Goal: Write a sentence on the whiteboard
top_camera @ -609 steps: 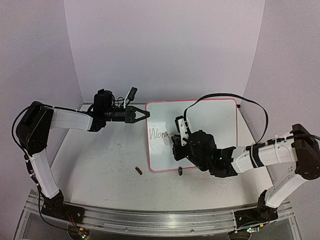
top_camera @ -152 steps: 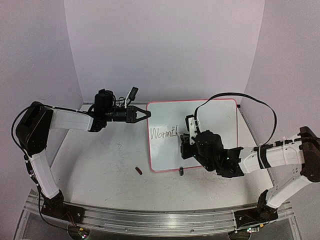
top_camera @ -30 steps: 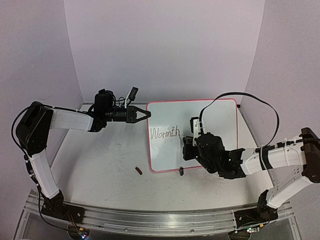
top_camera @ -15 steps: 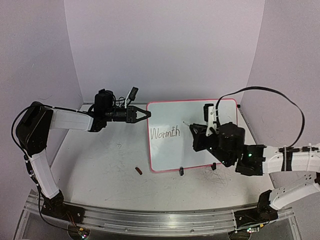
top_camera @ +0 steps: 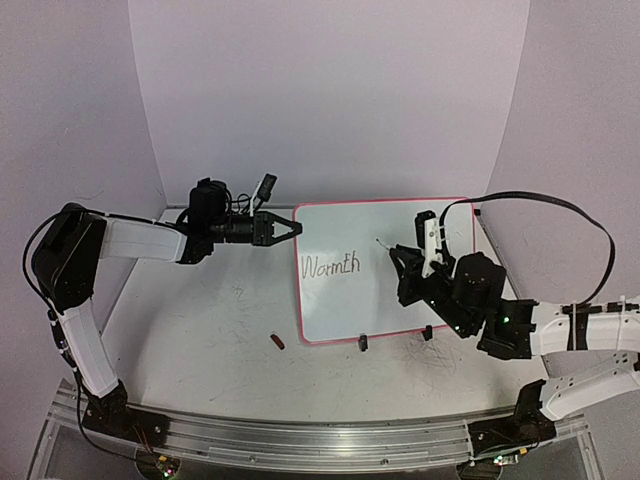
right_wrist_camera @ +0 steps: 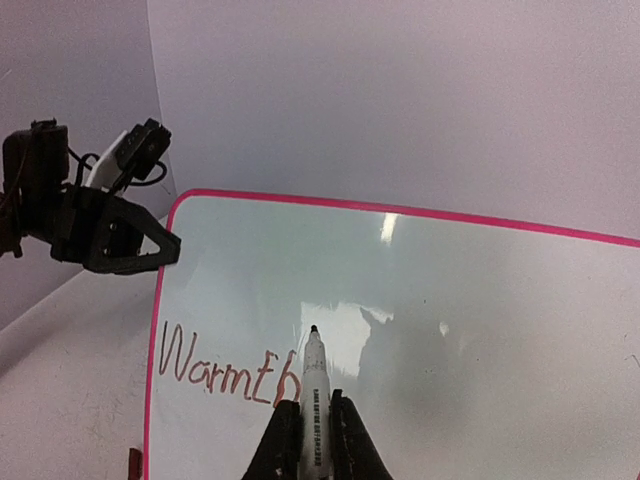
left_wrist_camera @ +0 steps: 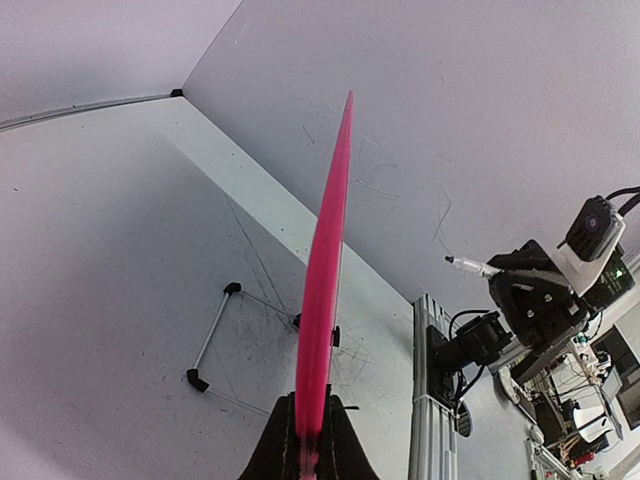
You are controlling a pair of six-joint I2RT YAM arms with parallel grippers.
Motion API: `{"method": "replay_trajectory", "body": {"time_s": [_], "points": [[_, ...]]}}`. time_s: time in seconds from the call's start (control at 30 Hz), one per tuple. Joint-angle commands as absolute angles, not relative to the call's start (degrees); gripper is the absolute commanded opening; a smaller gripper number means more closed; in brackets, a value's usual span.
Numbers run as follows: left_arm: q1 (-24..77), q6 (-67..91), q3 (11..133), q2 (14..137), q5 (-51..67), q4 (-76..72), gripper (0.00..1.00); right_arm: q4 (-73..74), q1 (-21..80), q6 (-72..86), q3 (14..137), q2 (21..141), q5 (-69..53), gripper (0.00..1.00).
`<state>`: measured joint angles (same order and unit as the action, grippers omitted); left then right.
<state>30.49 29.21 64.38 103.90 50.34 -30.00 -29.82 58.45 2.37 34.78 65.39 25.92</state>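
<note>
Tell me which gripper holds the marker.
The right gripper, shut on the white marker; the left gripper instead clamps the whiteboard by its pink edge.

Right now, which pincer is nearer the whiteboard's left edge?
Left. The left pincer is shut on the left frame of the whiteboard, near the far corner. The right pincer, gripping a marker, is over the board, right of the writing.

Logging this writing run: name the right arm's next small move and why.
Probably lower the marker onto the whiteboard right of the writing: the right gripper holds its tip off the surface, one word stands there, and the left gripper clamps the board's edge.
</note>
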Motion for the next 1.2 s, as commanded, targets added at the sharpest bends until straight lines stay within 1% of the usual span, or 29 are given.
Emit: {"method": "replay_trajectory", "body": {"time_s": [0.0, 0.17, 0.37, 1.17], "points": [[32.7, 30.8, 64.7, 102.9, 48.6, -27.0, 0.0, -31.9, 58.4, 0.5, 34.7, 67.1, 23.8, 0.0], [32.7, 28.3, 63.3, 102.8, 47.4, -26.4, 0.0, -30.0, 58.5, 2.1, 36.0, 70.8, 21.4, 0.0], [32.7, 27.8, 62.3, 102.0, 46.9, -26.0, 0.0, -28.9, 58.5, 2.6, 36.2, 72.2, 22.2, 0.0], [33.0, 25.0, 62.1, 101.6, 44.4, -23.6, 0.0, -28.6, 59.2, 2.2, 35.9, 71.9, 25.1, 0.0]]}}
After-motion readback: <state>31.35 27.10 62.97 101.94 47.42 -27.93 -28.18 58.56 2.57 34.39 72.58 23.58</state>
